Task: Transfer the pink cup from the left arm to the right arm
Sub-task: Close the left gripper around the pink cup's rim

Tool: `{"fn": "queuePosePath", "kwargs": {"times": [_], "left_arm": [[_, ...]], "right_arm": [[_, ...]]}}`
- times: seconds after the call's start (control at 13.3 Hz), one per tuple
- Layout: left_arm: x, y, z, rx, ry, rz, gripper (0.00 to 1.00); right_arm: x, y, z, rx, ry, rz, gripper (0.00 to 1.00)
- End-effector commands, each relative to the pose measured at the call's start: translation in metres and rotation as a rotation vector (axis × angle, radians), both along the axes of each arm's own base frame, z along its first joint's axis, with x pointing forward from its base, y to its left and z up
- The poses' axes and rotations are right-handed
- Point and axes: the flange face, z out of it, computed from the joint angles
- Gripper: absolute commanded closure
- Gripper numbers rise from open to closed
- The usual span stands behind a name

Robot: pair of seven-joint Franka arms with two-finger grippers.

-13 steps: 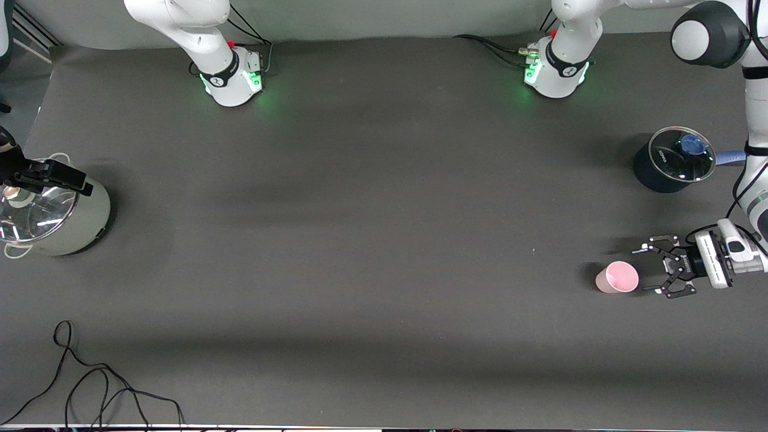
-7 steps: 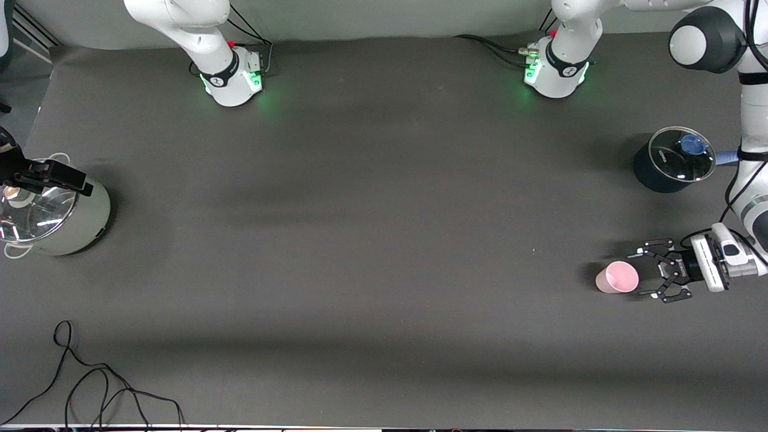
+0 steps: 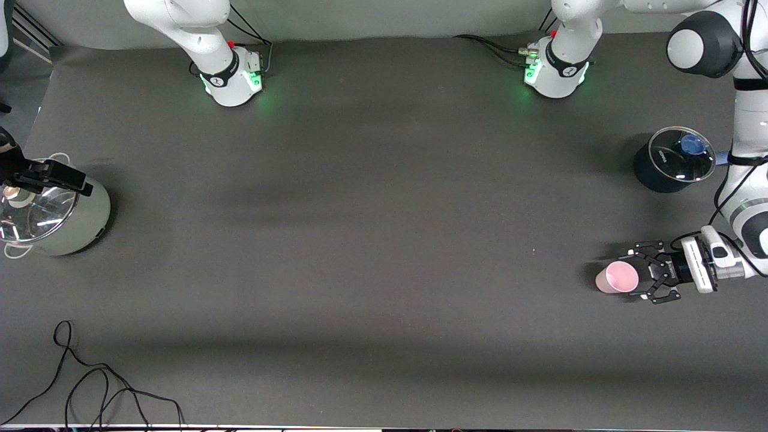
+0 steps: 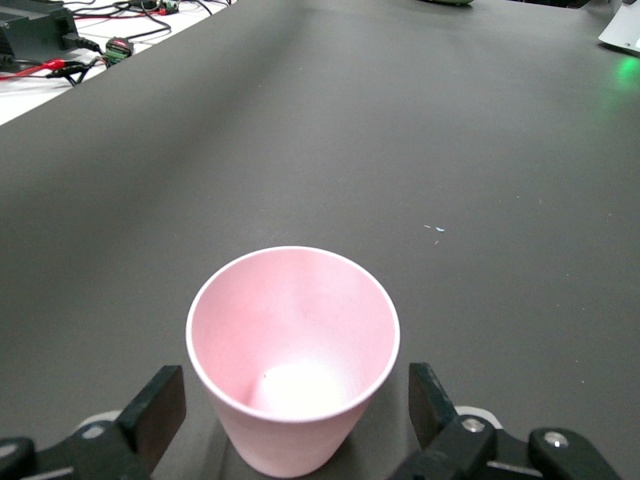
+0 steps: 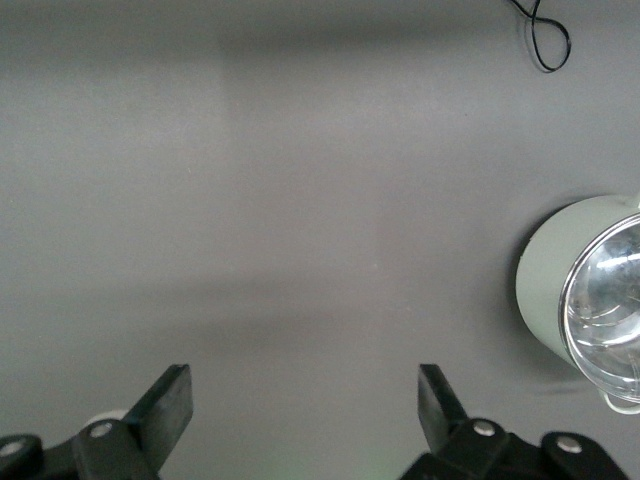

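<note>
A: The pink cup (image 3: 618,278), a small pale pink plastic tumbler with tapered sides, stands upright on the dark grey bench (image 3: 372,240) toward the left arm's end, nearer the front camera than the dark blue pot with the glass lid (image 3: 673,159). How far along would you say we are?

B: At the very start, I'd judge. The left gripper (image 3: 645,278) is low beside the cup with its fingers spread wide, one on each side of the cup's wall, and nothing is clasped yet. The grasp, the lift, the carry toward the middle and the handover all remain.

A: And the right gripper (image 3: 45,177)?

B: It waits over the pale green pot with the glass lid (image 3: 57,213) at the right arm's end of the bench, fingers wide apart and holding nothing, well apart from the cup.

A: What does the left wrist view add?

B: It looks down into the cup (image 4: 293,355): empty, with both fingers (image 4: 155,410) flanking the wall and a gap on each side. The front view alone shows both arms and the long stretch of bench between them. The right wrist view shows only bare bench, the green pot (image 5: 585,300) and a loop of black cable (image 5: 545,40).
</note>
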Motion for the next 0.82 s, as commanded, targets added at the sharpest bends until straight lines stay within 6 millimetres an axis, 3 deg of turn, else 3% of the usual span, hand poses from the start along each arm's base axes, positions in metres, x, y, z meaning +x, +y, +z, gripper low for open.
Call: {"fn": "queuePosePath", "kwargs": {"times": [0.0, 0.07, 0.15, 0.22, 0.3, 0.45, 0.6, 0.75], "left_arm": [[0.006, 0.001, 0.0, -0.011, -0.033, 0.004, 0.01], [0.006, 0.001, -0.001, -0.011, -0.033, 0.004, 0.02], [0.006, 0.001, -0.003, -0.012, -0.036, 0.003, 0.11], [0.009, 0.0, -0.001, -0.011, -0.073, -0.015, 0.4], [0.011, -0.001, -0.002, -0.017, -0.086, -0.018, 0.5], [0.011, -0.003, -0.002, -0.019, -0.088, -0.02, 0.92], [0.014, -0.009, 0.0, -0.03, -0.09, -0.02, 0.99], [0.022, -0.026, 0.007, -0.049, -0.085, -0.026, 1.0]], "right_arm": [[0.0, -0.002, 0.002, -0.011, 0.0, 0.001, 0.0], [0.0, -0.002, 0.002, -0.011, 0.0, 0.001, 0.0], [0.0, -0.003, 0.002, -0.011, 0.0, 0.0, 0.0], [0.0, -0.004, 0.002, -0.011, 0.0, -0.002, 0.0], [0.0, -0.004, 0.002, -0.011, 0.0, -0.002, 0.0], [0.0, -0.004, 0.002, -0.011, 0.0, -0.002, 0.0], [0.0, -0.004, 0.002, -0.011, 0.0, -0.002, 0.0], [0.0, -0.004, 0.002, -0.011, 0.0, -0.002, 0.0]]}}
